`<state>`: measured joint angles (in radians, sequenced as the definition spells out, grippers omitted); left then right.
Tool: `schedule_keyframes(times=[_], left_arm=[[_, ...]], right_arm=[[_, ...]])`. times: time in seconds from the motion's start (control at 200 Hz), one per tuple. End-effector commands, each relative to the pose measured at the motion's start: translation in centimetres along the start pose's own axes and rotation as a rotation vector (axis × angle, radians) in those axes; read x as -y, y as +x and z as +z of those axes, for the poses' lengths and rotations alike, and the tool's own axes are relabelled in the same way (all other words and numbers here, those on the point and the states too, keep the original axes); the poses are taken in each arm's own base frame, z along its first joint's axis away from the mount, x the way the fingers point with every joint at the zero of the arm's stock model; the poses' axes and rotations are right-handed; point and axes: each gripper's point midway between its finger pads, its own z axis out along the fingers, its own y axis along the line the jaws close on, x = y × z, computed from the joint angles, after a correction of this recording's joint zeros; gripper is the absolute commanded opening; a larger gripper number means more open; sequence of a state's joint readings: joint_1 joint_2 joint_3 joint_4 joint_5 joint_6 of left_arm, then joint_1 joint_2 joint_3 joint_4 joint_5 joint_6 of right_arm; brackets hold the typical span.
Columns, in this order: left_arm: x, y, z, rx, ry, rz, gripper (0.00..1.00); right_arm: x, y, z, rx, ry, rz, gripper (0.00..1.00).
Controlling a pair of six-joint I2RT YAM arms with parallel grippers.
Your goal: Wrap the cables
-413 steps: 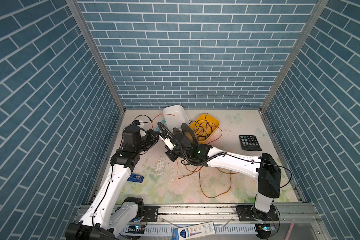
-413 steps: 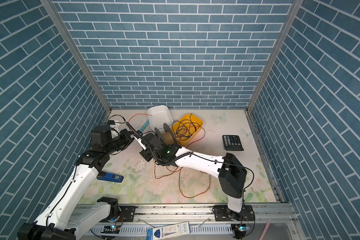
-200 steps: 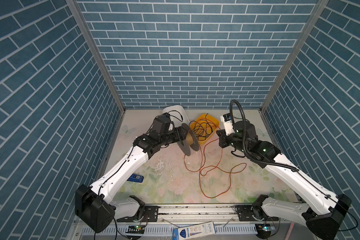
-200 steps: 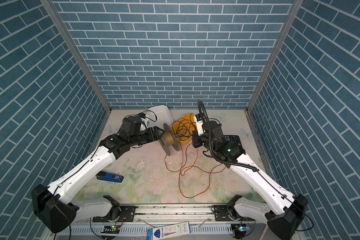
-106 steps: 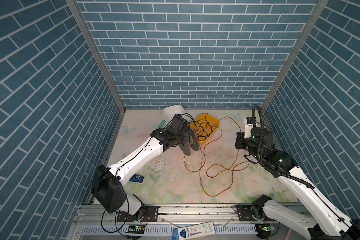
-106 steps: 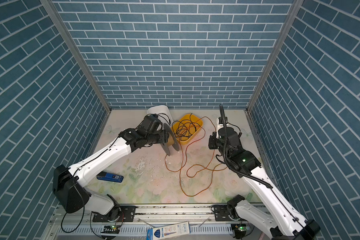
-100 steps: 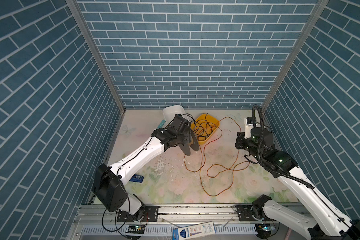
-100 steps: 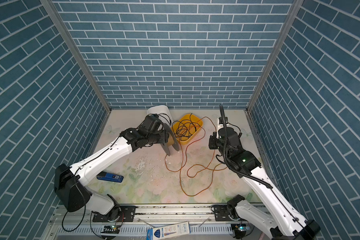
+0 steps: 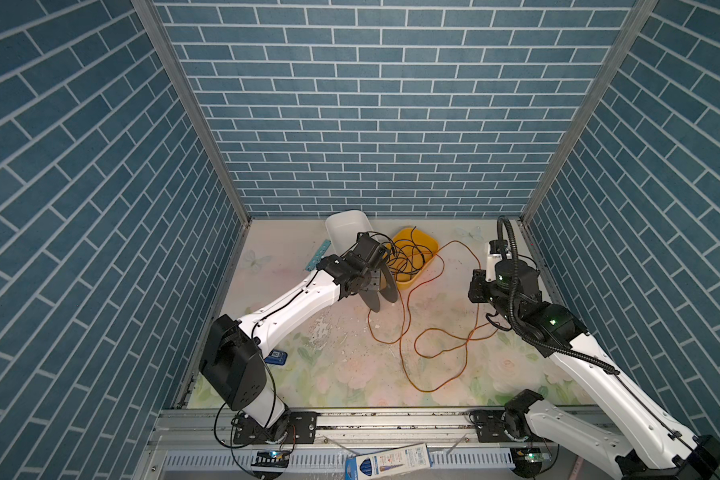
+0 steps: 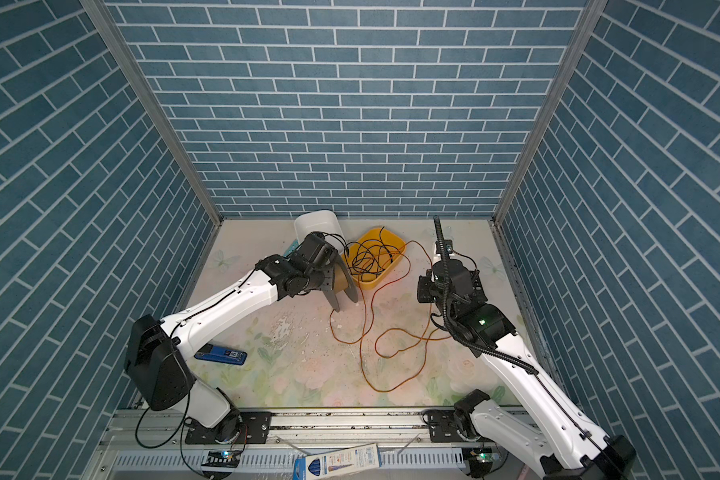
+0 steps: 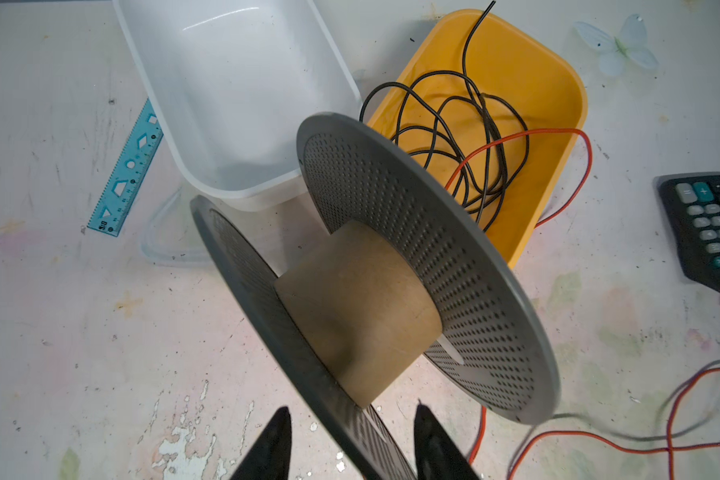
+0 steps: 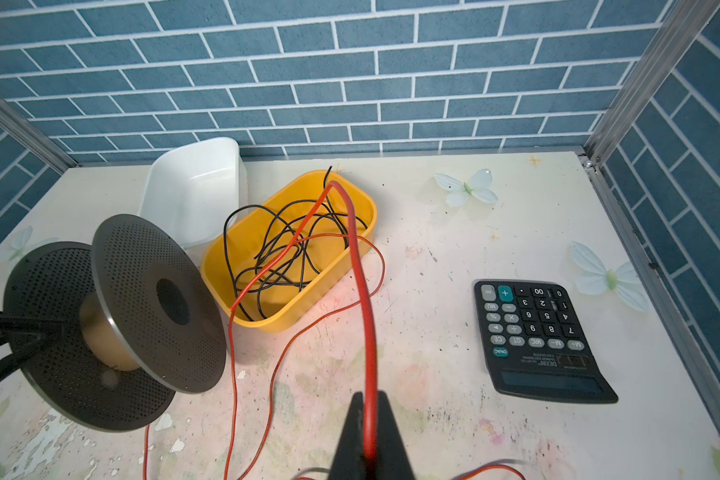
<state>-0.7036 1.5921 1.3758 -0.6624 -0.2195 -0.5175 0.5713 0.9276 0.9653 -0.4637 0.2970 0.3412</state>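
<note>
The cables are one thin orange wire lying in loose loops mid-table, with a strand running over the yellow tub. My right gripper is shut on that wire, held above the table right of the tub. A grey perforated spool with a bare cardboard core stands tilted left of the tub. My left gripper is open and straddles the spool's near flange, with a gap on each side.
The yellow tub holds a tangle of thin black wire. A white tub stands behind the spool and a blue ruler lies beside it. A calculator lies at the right. A blue item lies by the left arm.
My right gripper has carried the orange wire to the right, drawing a strand out over the yellow tub. My left gripper's jaws have narrowed around the spool's flange.
</note>
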Motion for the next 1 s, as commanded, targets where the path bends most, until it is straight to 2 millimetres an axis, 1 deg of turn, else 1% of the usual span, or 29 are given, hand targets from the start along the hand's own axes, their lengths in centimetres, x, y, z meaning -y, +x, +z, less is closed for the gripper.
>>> schedule_keyframes(times=[0.0, 0.125, 0.22, 0.445, 0.52, 0.66, 0.81, 0.995], left_arm=[[-0.6, -0.2, -0.1, 0.004, -0.044, 0.064, 0.46], [-0.9, 0.1, 0.4, -0.033, -0.050, 0.119, 0.42], [-1.5, 0.4, 0.9, -0.065, -0.062, 0.133, 0.42], [-3.1, -0.2, 1.1, -0.076, -0.064, 0.126, 0.42], [-3.7, -0.4, 1.0, -0.085, -0.070, 0.125, 0.42], [-3.9, -0.8, 0.6, -0.072, -0.071, 0.141, 0.43], [-4.1, -0.5, 0.4, -0.084, -0.059, 0.130, 0.46], [-6.1, -0.5, -0.2, -0.065, -0.092, 0.111, 0.46]], right_arm=[[-0.5, 0.3, 0.4, 0.004, -0.031, -0.021, 0.00], [-0.8, 0.5, 0.7, 0.007, -0.049, -0.036, 0.00], [-1.0, 0.5, 0.8, 0.009, -0.060, -0.039, 0.00], [-1.8, 0.8, 1.1, -0.001, -0.101, -0.068, 0.00], [-2.0, 0.7, 1.2, 0.002, -0.109, -0.080, 0.00], [-2.6, 0.5, 1.3, 0.013, -0.136, -0.094, 0.00], [-3.3, 0.3, 1.5, 0.019, -0.171, -0.108, 0.00], [-4.0, -0.2, 1.7, 0.039, -0.205, -0.120, 0.00]])
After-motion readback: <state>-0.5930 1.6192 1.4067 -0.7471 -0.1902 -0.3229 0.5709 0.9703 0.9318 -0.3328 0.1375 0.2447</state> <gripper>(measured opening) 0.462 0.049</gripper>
